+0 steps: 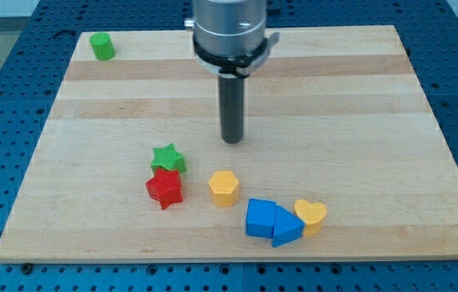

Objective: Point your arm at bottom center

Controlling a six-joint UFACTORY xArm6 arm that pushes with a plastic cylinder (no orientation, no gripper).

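Observation:
My tip (232, 140) rests on the wooden board (358, 122) near its middle, above the cluster of blocks. A green star (168, 156) lies below-left of the tip, touching a red star (164, 188) just under it. A yellow hexagon (224, 187) lies straight below the tip. Further right near the bottom edge sit a blue cube (260, 217), a blue triangle (287, 228) and a yellow heart (311, 215), the triangle touching the other two. A green cylinder (102, 46) stands alone in the top left corner.
The arm's grey metal head (230, 32) hangs over the board's top centre. The board lies on a blue perforated table (10, 81) that shows all around it.

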